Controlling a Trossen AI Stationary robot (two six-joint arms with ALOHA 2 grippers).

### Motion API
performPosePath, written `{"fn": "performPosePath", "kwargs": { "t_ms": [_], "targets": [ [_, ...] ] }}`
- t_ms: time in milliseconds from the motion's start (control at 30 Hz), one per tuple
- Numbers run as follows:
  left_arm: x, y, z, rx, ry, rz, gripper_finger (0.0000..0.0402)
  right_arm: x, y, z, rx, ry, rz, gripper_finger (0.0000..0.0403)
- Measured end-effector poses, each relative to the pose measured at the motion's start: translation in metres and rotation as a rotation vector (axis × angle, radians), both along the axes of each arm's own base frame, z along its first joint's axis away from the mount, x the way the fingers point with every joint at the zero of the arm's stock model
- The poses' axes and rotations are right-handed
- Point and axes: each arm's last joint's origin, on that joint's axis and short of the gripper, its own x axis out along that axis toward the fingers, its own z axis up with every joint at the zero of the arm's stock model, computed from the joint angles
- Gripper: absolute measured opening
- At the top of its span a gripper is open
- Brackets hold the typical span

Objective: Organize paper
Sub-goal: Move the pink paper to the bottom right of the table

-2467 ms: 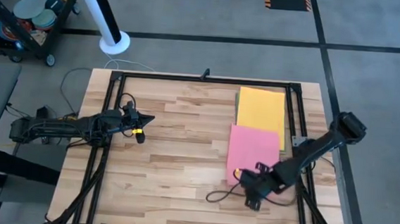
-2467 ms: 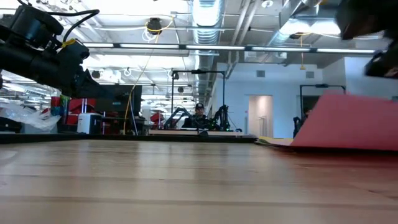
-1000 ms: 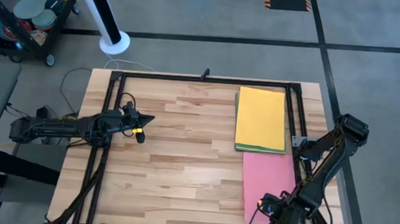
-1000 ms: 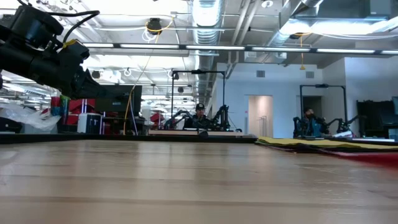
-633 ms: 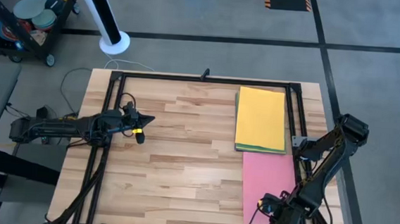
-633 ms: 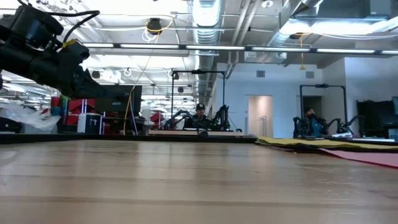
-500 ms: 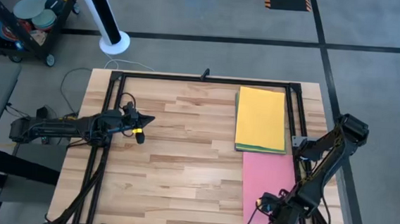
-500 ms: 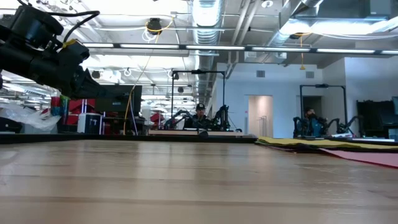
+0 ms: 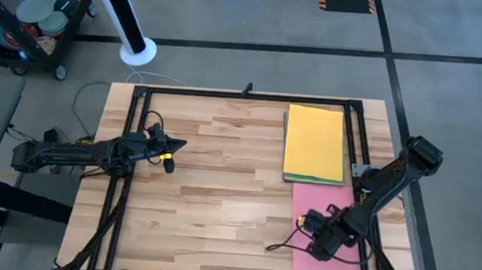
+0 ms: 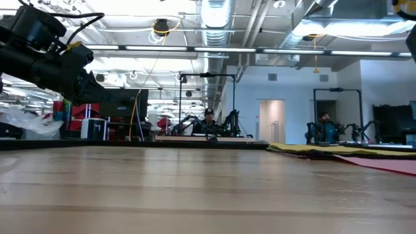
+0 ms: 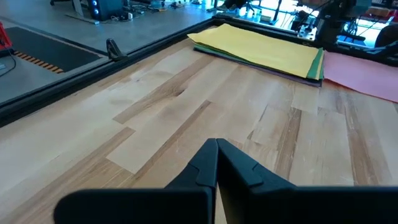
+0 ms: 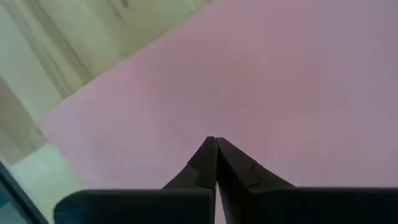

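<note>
A stack of paper with a yellow sheet on top and green and darker edges below lies flat at the table's far right. A pink sheet lies flat just near of it, one short edge against the stack. My right gripper is shut, points down and stands over the pink sheet near its left edge. No finger shows down on the sheet in the low view. My left gripper is shut and waits above the table's left half, pointing toward the stack.
Black frame rails run along the table's left, right and far sides. A dark cable trails from my right gripper across the wood. A cart with plates stands off the far left corner. People sit in the room behind.
My right gripper has gone from the table's near right corner toward the left and far side, and now stands over the pink sheet's near left part. The pink sheet, lifted and slanted a while before, has lain flat through the last second.
</note>
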Motion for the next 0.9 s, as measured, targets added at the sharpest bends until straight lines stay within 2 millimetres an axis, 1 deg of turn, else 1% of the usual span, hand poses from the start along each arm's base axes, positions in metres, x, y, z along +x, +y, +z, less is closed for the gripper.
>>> {"fn": "performPosePath", "kwargs": {
  "t_ms": [133,300,467,533,733,900],
  "targets": [
    [0.000,0.000,0.000,-0.007,-0.002,0.002,0.0000,-0.003,0.000,-0.005,0.000,0.000,-0.002,0.0000],
    [0.000,0.000,0.000,-0.009,-0.002,0.002,0.0000,-0.001,0.003,-0.014,0.024,-0.021,-0.001,0.0000],
    [0.000,0.000,0.000,-0.011,-0.002,0.001,0.0000,0.004,0.012,-0.029,0.060,-0.010,0.012,0.0000],
    [0.000,0.000,0.000,-0.011,-0.002,0.000,0.0000,0.005,0.016,-0.032,0.087,-0.011,0.022,0.0000],
    [0.000,0.000,0.000,-0.011,-0.002,0.000,0.0000,0.003,0.025,-0.032,0.126,-0.012,0.010,0.0000],
    [0.000,0.000,0.000,-0.011,-0.002,0.000,0.0000,0.003,0.027,-0.031,0.133,-0.003,0.004,0.0000]
  ]
}}
